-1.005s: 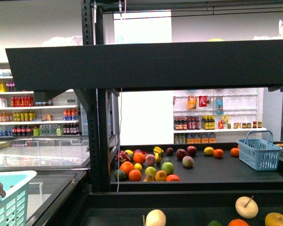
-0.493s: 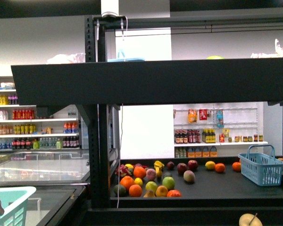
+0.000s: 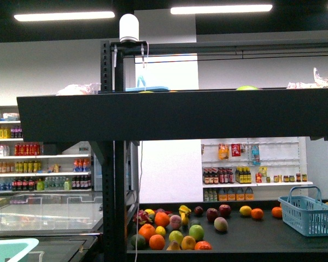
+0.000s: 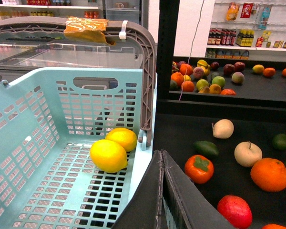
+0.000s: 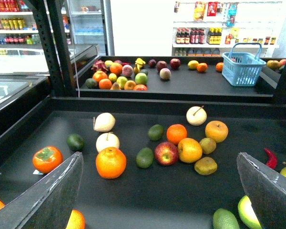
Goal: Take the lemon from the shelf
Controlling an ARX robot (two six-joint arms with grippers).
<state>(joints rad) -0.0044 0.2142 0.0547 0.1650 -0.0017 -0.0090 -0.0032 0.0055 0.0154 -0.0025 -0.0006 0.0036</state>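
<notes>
**Two lemons in the basket, shelf full of fruit**

Two lemons (image 4: pixel 108 155) lie touching in the pale green basket (image 4: pixel 33 143), near its wall beside the shelf (image 5: pixel 181 191). On the dark tier lie an orange (image 5: pixel 110 162), a persimmon (image 5: pixel 47 159), apples, avocados and a red chilli. The farther tier holds a fruit pile (image 3: pixel 172 229) and a blue basket (image 3: pixel 308 214). White bottle shelves (image 3: pixel 38 164) line the room. The left gripper (image 4: pixel 163 191) looks nearly closed, holding nothing; the right gripper (image 5: pixel 159 191) is wide.

Bright, even store light from ceiling tubes (image 3: pixel 221 9) at 12 o'clock; soft shadows, mild glare on freezer glass (image 3: pixel 44 215).
</notes>
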